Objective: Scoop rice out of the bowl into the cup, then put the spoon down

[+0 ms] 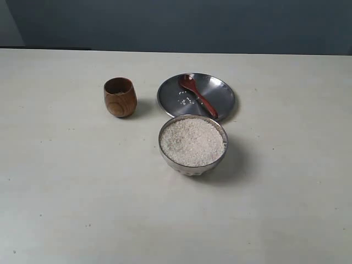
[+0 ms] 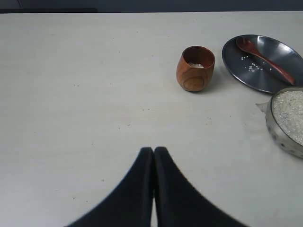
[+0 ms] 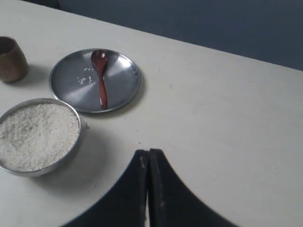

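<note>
On the steel plate [image 1: 221, 92], the slender reddish-brown spoon [image 1: 198, 97] lies flat.

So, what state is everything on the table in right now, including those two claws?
bowl: upright, full of rice nearly to the rim.
cup: upright, a small heap of rice inside.
spoon: lying on the plate, not held.
plate: flat, a few stray grains on it.
left gripper: shut, empty.
right gripper: shut, empty.

Staged lab-style test setup — bare pale table [image 1: 66, 209], plain dark backdrop [image 1: 181, 25].
</note>
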